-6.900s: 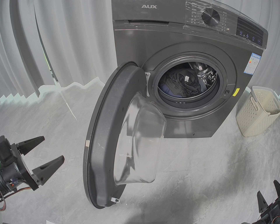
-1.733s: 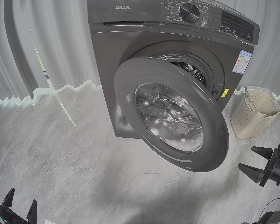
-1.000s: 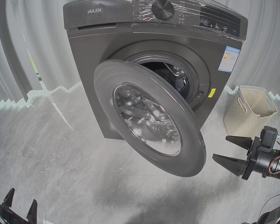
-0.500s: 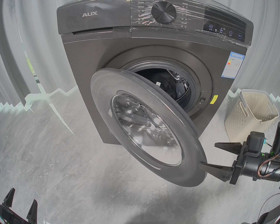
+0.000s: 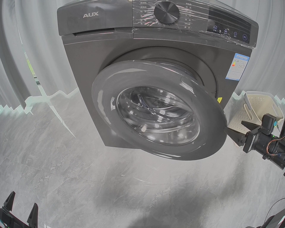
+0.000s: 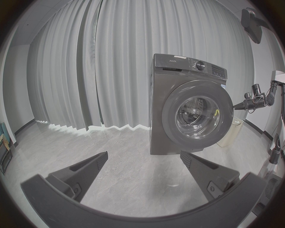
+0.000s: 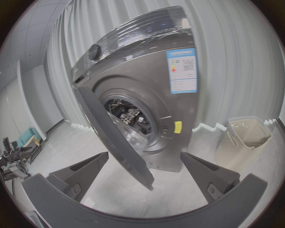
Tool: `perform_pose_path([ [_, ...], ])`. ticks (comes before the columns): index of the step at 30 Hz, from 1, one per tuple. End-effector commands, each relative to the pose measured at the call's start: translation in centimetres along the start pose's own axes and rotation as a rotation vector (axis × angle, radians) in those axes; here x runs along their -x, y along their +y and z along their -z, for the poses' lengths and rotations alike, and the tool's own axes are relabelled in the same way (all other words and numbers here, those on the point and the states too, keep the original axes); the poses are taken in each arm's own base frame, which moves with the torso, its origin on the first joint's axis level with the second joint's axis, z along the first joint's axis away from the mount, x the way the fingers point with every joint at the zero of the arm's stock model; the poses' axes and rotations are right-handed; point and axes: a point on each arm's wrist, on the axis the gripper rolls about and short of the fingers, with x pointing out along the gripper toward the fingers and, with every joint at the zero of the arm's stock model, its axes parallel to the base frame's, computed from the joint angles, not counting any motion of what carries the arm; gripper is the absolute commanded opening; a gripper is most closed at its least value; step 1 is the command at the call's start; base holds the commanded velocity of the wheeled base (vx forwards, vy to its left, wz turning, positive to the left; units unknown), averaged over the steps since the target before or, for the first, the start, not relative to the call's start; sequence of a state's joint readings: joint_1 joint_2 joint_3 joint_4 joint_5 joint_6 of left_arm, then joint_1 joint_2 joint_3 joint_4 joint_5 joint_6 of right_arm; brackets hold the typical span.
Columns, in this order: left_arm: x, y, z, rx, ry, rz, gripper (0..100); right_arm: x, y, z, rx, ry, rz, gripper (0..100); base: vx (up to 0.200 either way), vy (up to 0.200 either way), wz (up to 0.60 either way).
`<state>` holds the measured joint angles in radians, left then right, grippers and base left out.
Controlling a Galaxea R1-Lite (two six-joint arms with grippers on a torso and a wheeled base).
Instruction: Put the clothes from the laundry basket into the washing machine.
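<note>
- This is a staged laundry corner in a plain indoor room, more a test space than a lived-in home.
- A grey front-loading washing machine (image 5: 89, 68) stands by itself on the floor.
- Clear plastic film (image 5: 193, 13) covers its control panel.
- Pale pleated curtains (image 6: 89, 74) hang from ceiling to floor along the wall behind it.
- The floor (image 5: 98, 178) is large grey marble-look tiles.
- A cream perforated laundry basket (image 5: 258, 104) stands just beside the machine.
</note>
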<state>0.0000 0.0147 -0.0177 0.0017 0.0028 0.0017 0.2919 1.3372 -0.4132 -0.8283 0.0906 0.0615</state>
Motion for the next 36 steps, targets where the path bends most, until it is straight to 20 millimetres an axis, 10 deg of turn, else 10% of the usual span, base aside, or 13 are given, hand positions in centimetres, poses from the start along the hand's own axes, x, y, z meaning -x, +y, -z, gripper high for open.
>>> perform_pose_path([
  [1, 0.0, 0.0, 0.5, 0.000, 0.003, 0.000, 100, 1.0, -0.3, 0.9, 0.006, 0.018, 0.018, 100, 0.000, 0.000, 0.00],
  [9, 0.0, 0.0, 0.5, -0.001, 0.003, 0.001, 100, 2.5, 3.6, 4.5, 0.019, 0.150, -0.210, 100, 0.100, 0.000, 0.00],
  [36, 0.0, 0.0, 0.5, -0.001, 0.003, 0.000, 100, -1.1, 3.8, 2.5, -0.003, 0.031, -0.201, 100, 0.081, 0.000, 0.00],
])
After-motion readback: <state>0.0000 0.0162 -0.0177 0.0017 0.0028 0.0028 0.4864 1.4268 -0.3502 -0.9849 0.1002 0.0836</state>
